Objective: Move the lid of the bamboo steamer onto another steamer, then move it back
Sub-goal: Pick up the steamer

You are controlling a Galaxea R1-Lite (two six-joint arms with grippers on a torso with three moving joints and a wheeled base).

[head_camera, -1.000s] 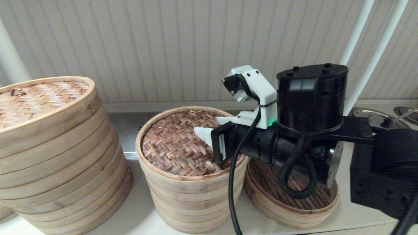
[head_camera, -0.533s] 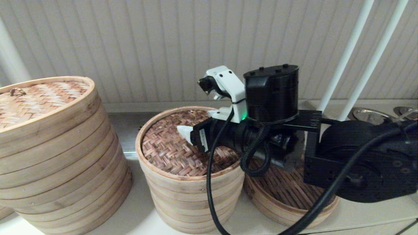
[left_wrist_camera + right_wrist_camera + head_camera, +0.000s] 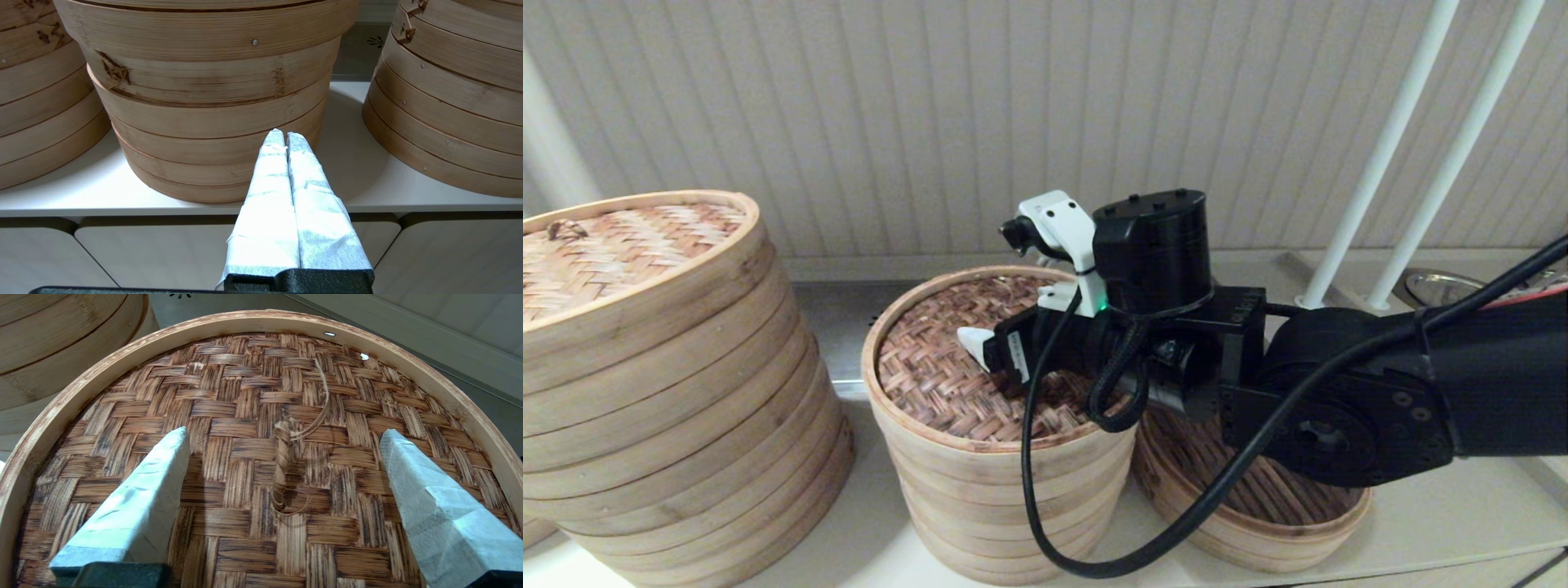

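The bamboo steamer lid (image 3: 931,376), dark brown woven with a pale rim, lies on top of the middle tiered stack (image 3: 996,498). My right gripper (image 3: 1009,322) hovers just over it, open, its two wrapped fingers spread wide. In the right wrist view my right gripper (image 3: 284,432) straddles a small twisted loop (image 3: 281,469) at the centre of the lid (image 3: 253,400), not touching it. The shallow single steamer tray (image 3: 1241,547) sits to the right of the stack, partly hidden under the right arm. My left gripper (image 3: 284,136) is shut and empty, low before the counter's front edge.
A big wide stack (image 3: 645,408) with a lighter woven lid (image 3: 605,245) stands at the left. Two white poles (image 3: 1380,155) rise at the back right beside metal dishes (image 3: 1437,286). A panelled wall runs close behind the counter.
My right arm has swung left and reached farther over the middle stack, bringing the open gripper from the lid's right part to its centre. The lid has not moved.
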